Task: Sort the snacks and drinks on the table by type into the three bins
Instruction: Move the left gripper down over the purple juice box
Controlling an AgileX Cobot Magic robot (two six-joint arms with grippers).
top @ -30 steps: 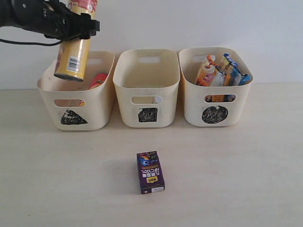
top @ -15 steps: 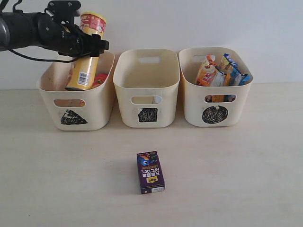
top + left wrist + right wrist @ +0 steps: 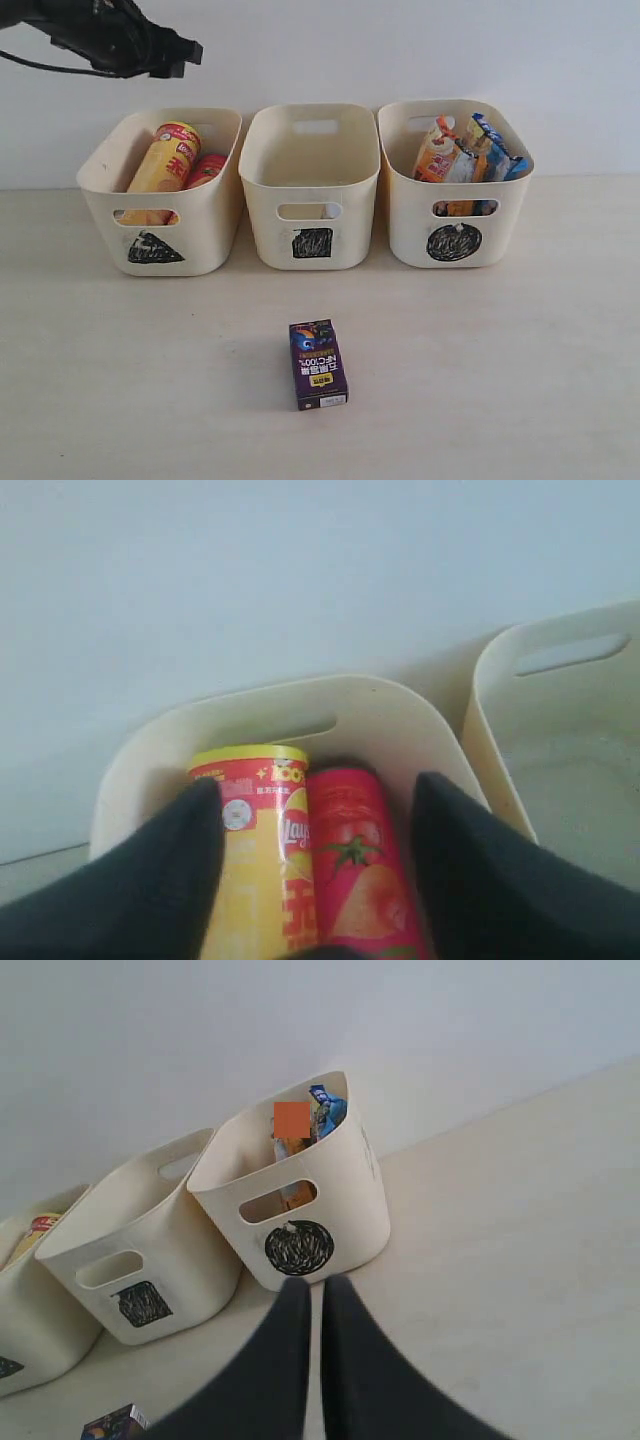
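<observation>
Pale wall (image 3: pixel 450 50) backs a light wooden table (image 3: pixel 520 380), and you have three cream bins in a row along its far side. Take the dark purple carton (image 3: pixel 318 363), lying alone near the table's middle, as your clock centre. The triangle bin (image 3: pixel 205 240) sits at 10 o'clock, the square bin (image 3: pixel 350 230) at 12, and the circle bin (image 3: pixel 405 235) at 2.

By my reading you are most of the way through; the yellow tube (image 3: pixel 160 165) and the pink tube (image 3: pixel 205 168) lean side by side inside the triangle bin; the orange bag (image 3: pixel 437 158) and the blue bag (image 3: pixel 495 145) stand in the circle bin. No drink shows in the square bin, though its front wall hides most of its floor; no white and blue carton is visible in any view. The purple carton looks like the piece left to move.

Your left gripper (image 3: pixel 318 785) hangs above the triangle bin, fingers spread wide with nothing between them; both tubes lie below it. Your right gripper (image 3: pixel 315 1290) is held still well above the table, fingers pressed almost together and holding nothing.
</observation>
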